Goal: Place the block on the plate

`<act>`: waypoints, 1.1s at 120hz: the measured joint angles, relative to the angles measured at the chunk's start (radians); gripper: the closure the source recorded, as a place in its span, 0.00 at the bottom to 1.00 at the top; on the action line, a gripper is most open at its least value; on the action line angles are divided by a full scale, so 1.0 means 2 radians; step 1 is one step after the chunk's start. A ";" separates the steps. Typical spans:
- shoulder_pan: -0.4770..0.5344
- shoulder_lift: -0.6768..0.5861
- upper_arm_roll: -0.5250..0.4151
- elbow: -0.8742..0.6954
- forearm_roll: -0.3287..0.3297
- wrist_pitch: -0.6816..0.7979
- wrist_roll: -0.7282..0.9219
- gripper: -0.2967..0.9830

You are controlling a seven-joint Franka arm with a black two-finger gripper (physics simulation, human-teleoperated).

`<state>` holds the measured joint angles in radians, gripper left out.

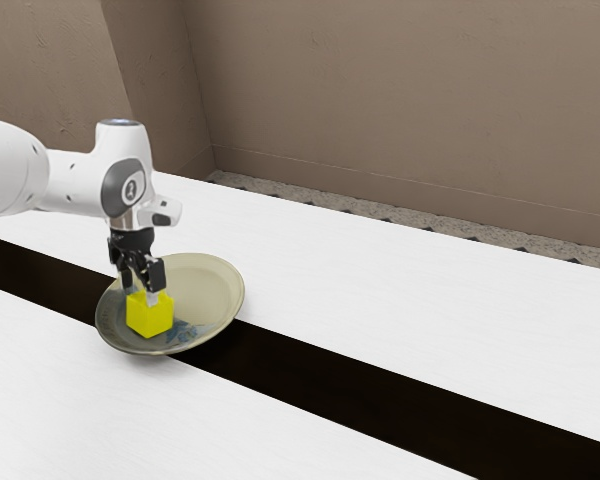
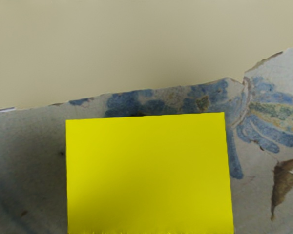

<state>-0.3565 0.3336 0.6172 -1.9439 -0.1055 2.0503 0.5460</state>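
Down at the plate [image 1: 215,285] with the claw [image 1: 140,292], right at the top of the yellow block [image 1: 150,318]; can't tell whether spread or pinching it. Looking at the block now: within the plate's rim, close beside the plate's blue pattern [image 1: 185,331]. Then out past the plate, to a dark strip [image 1: 340,372] running beneath across the white worktop [image 1: 400,270], and on to a brown wall [image 1: 380,110] beyond.

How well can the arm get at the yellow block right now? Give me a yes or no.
Yes, most likely: the gripper is right down at the top of the block, and the shallow rim of the plate doesn't seem to stand in its way.
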 joint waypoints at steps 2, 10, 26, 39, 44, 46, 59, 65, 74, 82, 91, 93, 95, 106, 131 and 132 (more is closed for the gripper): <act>0.000 -0.002 0.000 0.000 0.000 0.000 0.000 0.29; -0.001 -0.012 0.000 0.002 0.000 -0.002 0.001 0.27; -0.003 -0.040 -0.002 0.008 0.000 -0.013 0.002 0.25; -0.003 -0.064 -0.013 0.015 -0.001 -0.026 0.002 0.24; -0.004 -0.072 -0.018 0.017 -0.003 -0.032 0.002 0.24; -0.004 -0.075 -0.020 0.018 -0.003 -0.035 0.001 0.24; -0.004 -0.085 -0.042 0.040 -0.005 -0.061 -0.003 0.24; -0.004 -0.085 -0.052 0.059 -0.005 -0.075 -0.007 0.24; -0.006 -0.084 -0.062 0.084 -0.005 -0.097 -0.015 0.24; -0.005 -0.081 -0.068 0.110 -0.005 -0.119 -0.024 0.23; -0.007 -0.073 -0.074 0.149 -0.005 -0.147 -0.036 0.23; -0.007 -0.071 -0.076 0.156 -0.005 -0.152 -0.039 0.23; -0.008 -0.069 -0.078 0.163 -0.005 -0.158 -0.041 0.23; -0.010 -0.059 -0.088 0.204 -0.006 -0.188 -0.059 0.23; -0.015 -0.048 -0.091 0.266 -0.011 -0.246 -0.107 0.23; -0.015 -0.048 -0.091 0.267 -0.011 -0.248 -0.109 0.23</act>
<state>-0.3869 0.2373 0.4349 -1.4092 -0.1272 1.5546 0.3282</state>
